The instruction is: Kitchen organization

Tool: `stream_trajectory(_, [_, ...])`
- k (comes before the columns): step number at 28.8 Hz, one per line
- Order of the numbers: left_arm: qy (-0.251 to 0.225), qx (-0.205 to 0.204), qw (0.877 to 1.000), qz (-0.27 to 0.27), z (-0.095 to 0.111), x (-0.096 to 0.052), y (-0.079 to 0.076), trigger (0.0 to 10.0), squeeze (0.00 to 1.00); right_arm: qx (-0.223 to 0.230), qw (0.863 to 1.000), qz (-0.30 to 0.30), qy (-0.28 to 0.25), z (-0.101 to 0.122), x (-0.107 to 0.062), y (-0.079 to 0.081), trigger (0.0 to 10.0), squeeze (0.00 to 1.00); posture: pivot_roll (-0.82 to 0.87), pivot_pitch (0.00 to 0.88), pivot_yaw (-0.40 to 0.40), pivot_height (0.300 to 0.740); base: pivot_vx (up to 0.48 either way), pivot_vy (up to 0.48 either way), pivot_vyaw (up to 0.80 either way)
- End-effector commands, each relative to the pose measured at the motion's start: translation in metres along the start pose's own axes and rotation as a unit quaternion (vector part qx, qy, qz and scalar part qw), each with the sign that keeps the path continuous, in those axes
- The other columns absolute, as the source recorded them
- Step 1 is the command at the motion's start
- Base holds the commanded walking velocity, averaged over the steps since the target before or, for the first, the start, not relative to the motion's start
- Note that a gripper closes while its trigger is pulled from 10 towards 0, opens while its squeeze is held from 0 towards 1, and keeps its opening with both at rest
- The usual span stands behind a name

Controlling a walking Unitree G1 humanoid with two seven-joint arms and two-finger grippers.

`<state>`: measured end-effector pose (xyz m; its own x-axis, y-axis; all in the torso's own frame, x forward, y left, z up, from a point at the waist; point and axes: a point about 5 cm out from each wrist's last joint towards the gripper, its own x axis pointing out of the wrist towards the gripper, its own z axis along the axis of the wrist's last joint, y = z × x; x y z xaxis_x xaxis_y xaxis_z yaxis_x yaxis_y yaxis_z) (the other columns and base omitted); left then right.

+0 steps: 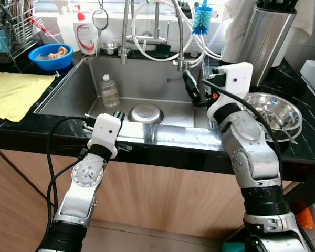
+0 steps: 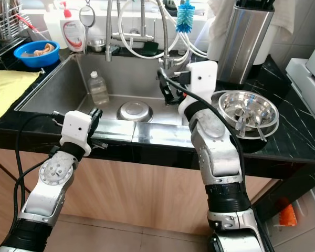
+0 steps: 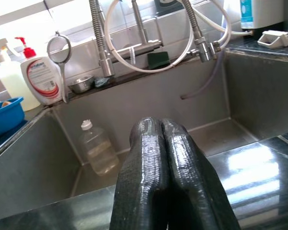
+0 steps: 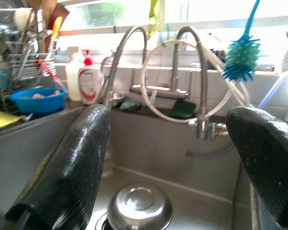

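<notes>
At the front edge of the black counter (image 1: 21, 128), the head views show a steel sink (image 1: 68, 89) holding a clear plastic bottle (image 1: 109, 91) upright near its back-left corner and a domed steel lid (image 1: 146, 114) over the drain. The left gripper (image 1: 118, 115) hovers just above the sink's front rim. The right gripper (image 1: 191, 88) is raised over the sink's right side, near the tap hoses. A steel bowl (image 1: 275, 113) with utensils sits on the counter right of the sink; a blue bowl (image 1: 51, 56) and a soap dispenser (image 1: 86, 34) stand at the back left.

Left wrist view: jaws fully closed, empty, aimed toward the plastic bottle.

Right wrist view: jaws spread wide, empty, with the domed lid (image 4: 139, 208) below and between them and a blue bottle brush (image 4: 240, 62) hanging above.

Hazards, as judged: the lid's smooth dome could slip from the jaws on closing; a raised right arm could snag the looped hoses; a closed left gripper advancing could topple the bottle.
</notes>
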<state>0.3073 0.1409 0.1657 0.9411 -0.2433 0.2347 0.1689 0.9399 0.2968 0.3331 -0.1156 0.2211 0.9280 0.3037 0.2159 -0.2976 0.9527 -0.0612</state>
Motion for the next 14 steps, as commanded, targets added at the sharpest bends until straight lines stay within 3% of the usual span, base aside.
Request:
stream_trajectory(1, [-0.005,-0.002,1.0,0.012,0.001,-0.002,0.003,10.0,0.0,-0.01,1.0,0.005,-0.025,0.009,-0.002,0.002,10.0,0.0,-0.11,0.0,-0.006,0.731,0.0,0.0,0.0])
stream_trajectory(6, [-0.02,-0.022,0.997,0.067,0.002,-0.008,0.015,10.0,0.0,-0.022,0.998,-0.015,-0.05,0.003,-0.022,-0.004,10.0,0.0,-0.1,0.0,-0.012,0.731,0.0,0.0,0.0])
stream_trajectory(9, [-0.034,-0.025,0.997,0.07,0.006,-0.007,0.016,10.0,0.0,-0.031,0.997,-0.024,-0.063,0.004,-0.025,-0.006,10.0,0.0,-0.1,0.0,-0.012,0.731,0.0,0.0,0.0])
stream_trajectory(14, [-0.062,-0.044,0.994,0.079,0.016,-0.003,0.017,10.0,0.0,-0.084,0.991,-0.042,-0.096,0.013,-0.032,-0.005,10.0,0.0,-0.1,0.0,-0.008,0.731,0.0,0.0,0.0])
